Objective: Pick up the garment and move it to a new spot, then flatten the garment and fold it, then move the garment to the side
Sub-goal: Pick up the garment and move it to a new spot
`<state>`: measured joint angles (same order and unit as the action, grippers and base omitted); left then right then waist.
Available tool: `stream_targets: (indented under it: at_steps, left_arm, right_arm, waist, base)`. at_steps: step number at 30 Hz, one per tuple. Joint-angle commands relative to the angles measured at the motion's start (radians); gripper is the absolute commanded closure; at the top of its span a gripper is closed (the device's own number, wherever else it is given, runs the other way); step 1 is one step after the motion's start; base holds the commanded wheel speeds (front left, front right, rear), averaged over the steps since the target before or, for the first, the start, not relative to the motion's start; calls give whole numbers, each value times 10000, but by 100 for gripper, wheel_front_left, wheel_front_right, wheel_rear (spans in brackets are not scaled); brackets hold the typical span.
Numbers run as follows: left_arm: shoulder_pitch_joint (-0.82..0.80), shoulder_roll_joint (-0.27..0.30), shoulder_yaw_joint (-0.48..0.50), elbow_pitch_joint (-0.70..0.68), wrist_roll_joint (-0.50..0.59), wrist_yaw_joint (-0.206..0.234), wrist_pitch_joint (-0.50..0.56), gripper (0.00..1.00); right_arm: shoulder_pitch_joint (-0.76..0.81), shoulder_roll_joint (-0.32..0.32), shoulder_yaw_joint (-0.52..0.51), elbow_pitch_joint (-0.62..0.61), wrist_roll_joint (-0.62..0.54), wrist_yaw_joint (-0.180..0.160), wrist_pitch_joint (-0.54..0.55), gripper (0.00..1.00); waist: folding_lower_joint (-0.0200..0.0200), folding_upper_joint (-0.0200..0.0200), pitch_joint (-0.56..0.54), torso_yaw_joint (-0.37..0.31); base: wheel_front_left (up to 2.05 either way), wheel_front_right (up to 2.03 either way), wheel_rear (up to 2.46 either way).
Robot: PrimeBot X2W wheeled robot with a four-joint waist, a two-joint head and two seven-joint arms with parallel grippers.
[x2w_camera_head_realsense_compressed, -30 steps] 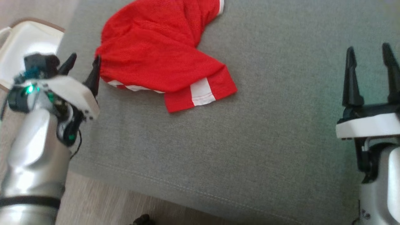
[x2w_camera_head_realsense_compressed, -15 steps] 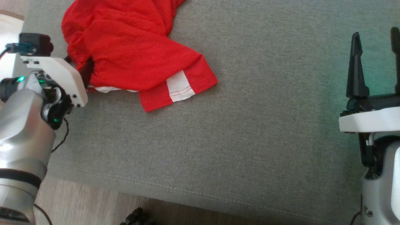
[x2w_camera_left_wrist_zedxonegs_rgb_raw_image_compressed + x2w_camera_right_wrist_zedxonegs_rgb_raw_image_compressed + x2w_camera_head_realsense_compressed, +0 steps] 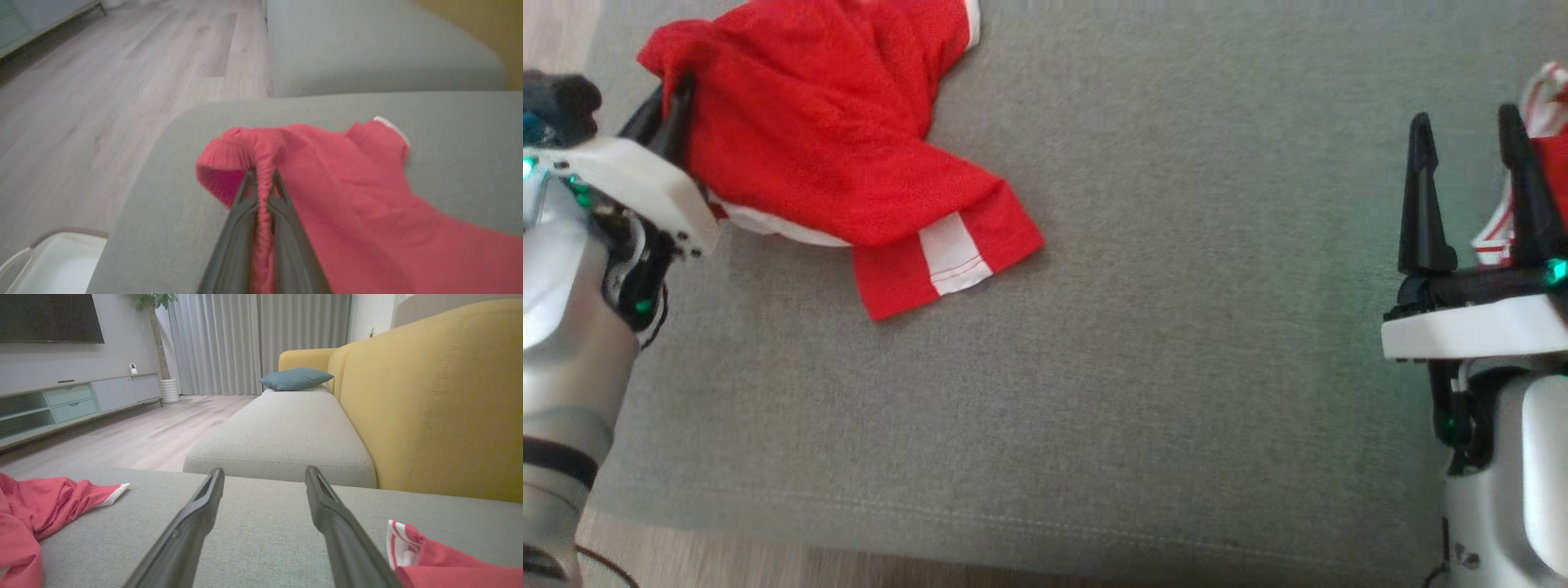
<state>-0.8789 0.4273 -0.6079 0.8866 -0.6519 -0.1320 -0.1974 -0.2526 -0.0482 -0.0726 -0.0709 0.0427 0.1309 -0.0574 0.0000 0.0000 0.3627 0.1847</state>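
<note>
Garments, red with white trim — two: the garment [image 3: 833, 155] to be moved lies crumpled at the left end of the grey sofa cushion [image 3: 1176, 343], and a second piece [image 3: 441, 563] sits at the right edge. Hands — two: the left hand [image 3: 262, 175] is clamped on a bunched edge of the garment, likely to lift it to a new spot. The right hand [image 3: 1465, 114] hovers empty with its fingers apart, probably kept clear until flattening.

Head looks steeply down; wrists low, forward; share garment [image 3: 809, 139].
</note>
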Motion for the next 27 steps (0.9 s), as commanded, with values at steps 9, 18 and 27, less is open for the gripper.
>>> stream_targets:
  at_steps: [9,18,27]
  left_arm:
    - [-542,406,49,-2136,387,66,-473,100]
    - [-411,-122,-450,-4979,361,540,666,100]
    - [-792,-1271,-941,-6656,123,1041,1792,100]
  right_arm:
    - [209,-20,226,515,699,-2,-757,0]
    - [84,-20,353,1139,1179,-2,-1265,0]
    - [-164,-20,636,1711,1574,-2,-1667,0]
  waist:
    - [0,0,-1381,-985]
    - [0,0,-1931,-1746]
    - [0,0,-2195,-2407]
  base:
    - [0,0,0]
    - [0,0,0]
    - [0,0,0]
